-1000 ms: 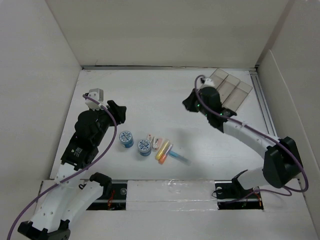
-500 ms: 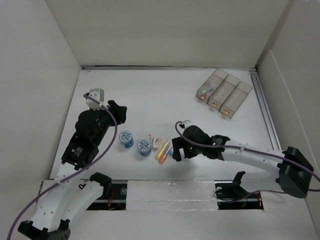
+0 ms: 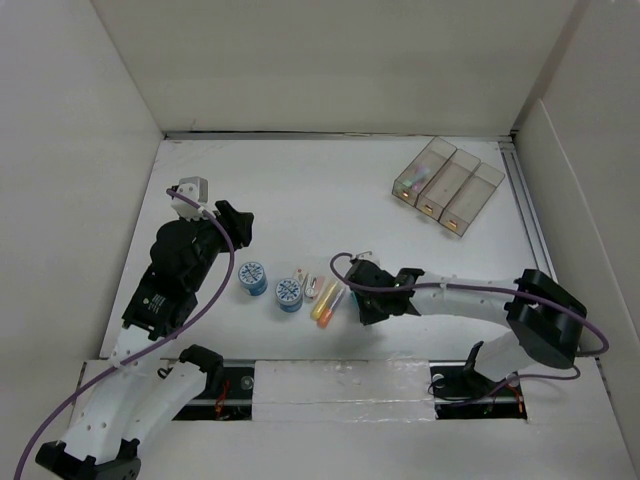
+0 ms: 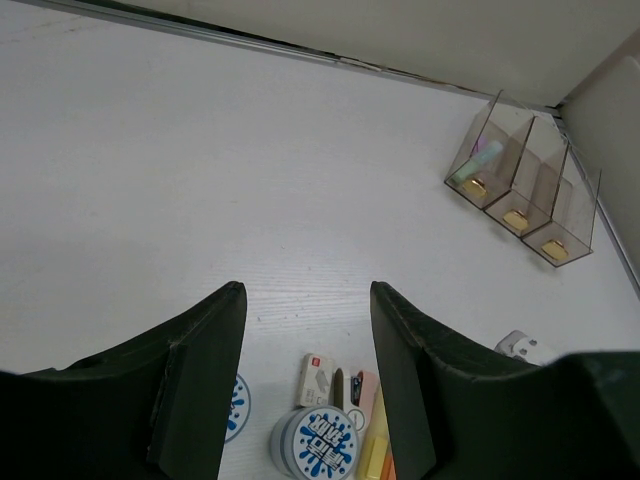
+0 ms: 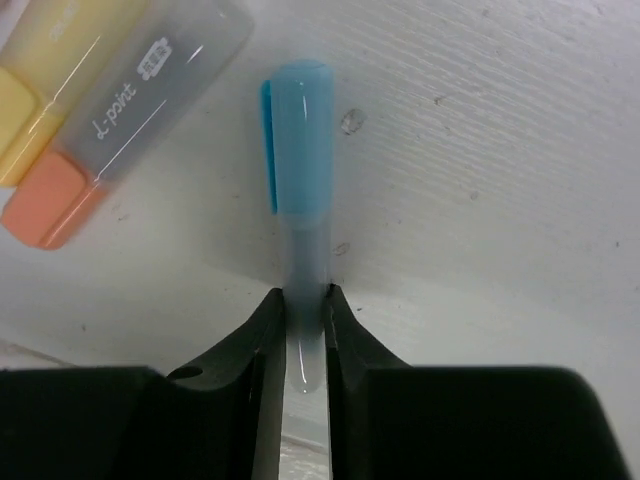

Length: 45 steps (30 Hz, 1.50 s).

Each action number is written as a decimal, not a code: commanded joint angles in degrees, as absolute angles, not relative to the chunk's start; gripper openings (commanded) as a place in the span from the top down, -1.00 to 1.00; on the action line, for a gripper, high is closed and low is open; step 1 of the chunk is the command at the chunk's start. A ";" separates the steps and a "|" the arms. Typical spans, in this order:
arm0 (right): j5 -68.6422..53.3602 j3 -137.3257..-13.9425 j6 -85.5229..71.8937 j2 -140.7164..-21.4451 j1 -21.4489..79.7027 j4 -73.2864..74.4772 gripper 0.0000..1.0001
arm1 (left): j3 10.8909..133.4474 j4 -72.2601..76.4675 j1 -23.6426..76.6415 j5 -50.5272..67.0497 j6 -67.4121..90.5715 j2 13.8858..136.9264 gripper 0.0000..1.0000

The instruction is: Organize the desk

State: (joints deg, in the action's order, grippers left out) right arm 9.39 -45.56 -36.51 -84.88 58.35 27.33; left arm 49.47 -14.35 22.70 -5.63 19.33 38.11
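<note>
Desk (image 3: pixel 300 190): white matte top filling the middle of the top view, from the arm bases at the bottom edge up to the back wall.
Walls (image 3: pixel 330 60): beige panels at the back and on both sides of the desk.
Rail (image 3: pixel 532 230): metal strip along the desk's right edge.
Pen (image 5: pixel 298 150): blue cap and clear barrel, lying on the desk low in the centre of the top view, mostly hidden there by the right gripper.
Right gripper (image 5: pixel 300 305): down at the desk surface, fingers narrow and pressed on both sides of the pen's barrel, just behind the cap.
Highlighters (image 3: pixel 325 303): yellow and orange, side by side, just left of the pen. In the right wrist view they fill the upper left corner, not touching the pen.
Tins (image 3: pixel 253 278): two round blue ones, close together, left of the highlighters.
Small items (image 3: pixel 308 285): a white piece and something thin between the right-hand tin and the highlighters, too small to identify.
Tray (image 3: pixel 447 187): translucent tan with three compartments, upper right of the top view, set at a slant near the rail and well apart from the row of things.
Tray contents: a small yellowish piece at the low end of each compartment, and a pale green thing in the leftmost one in the left wrist view.
Left gripper (image 4: pixel 307 300): over the left part of the desk, fingers wide with nothing between them, the tins at the bottom edge of its view.
</note>
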 commanded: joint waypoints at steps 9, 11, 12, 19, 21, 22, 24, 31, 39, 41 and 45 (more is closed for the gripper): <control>14.58 -51.32 -41.57 -76.22 57.06 39.72 1.00 | 49.48 -11.78 22.41 -5.80 18.63 37.71 0.04; 17.48 -53.08 -40.44 -72.70 53.97 37.00 1.00 | 49.57 -11.69 22.41 -5.54 18.54 37.62 0.04; 17.58 -53.43 -39.65 -71.82 51.79 34.91 1.00 | 49.57 -11.69 22.41 -5.45 18.63 37.53 0.04; 8.62 -61.41 -34.20 -81.27 30.87 10.65 1.00 | 49.39 -11.69 22.41 -4.92 18.72 38.06 0.04; 10.37 -68.07 -33.49 -85.32 25.68 9.85 1.00 | 49.31 -11.78 22.41 -4.75 18.72 37.88 0.04; 9.59 -69.68 -33.66 -88.91 23.92 8.71 1.00 | 49.22 -11.69 22.41 -4.57 18.63 37.71 0.03; 9.06 -72.06 -34.36 -92.27 19.00 5.47 1.00 | 49.22 -11.78 22.41 -4.83 18.72 37.27 0.03; 6.86 -83.05 -35.51 -104.67 9.59 6.86 1.00 | 49.31 -11.78 22.41 -4.66 18.55 37.18 0.03; 4.93 -89.29 -36.21 -111.09 5.98 7.20 0.61 | 49.31 -11.78 22.41 -5.01 18.46 37.70 -0.03; 4.22 -90.00 -35.95 -110.66 5.45 7.91 0.16 | 49.39 -11.78 22.41 -5.10 18.46 37.71 -0.06; 5.62 -87.72 -35.77 -107.06 5.45 7.39 -0.26 | 49.48 -11.69 22.41 -4.83 18.37 38.41 -0.11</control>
State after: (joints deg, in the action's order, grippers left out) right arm 5.56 -86.43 -35.81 -111.15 5.89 9.78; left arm 49.47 -14.35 22.68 -5.17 19.07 38.11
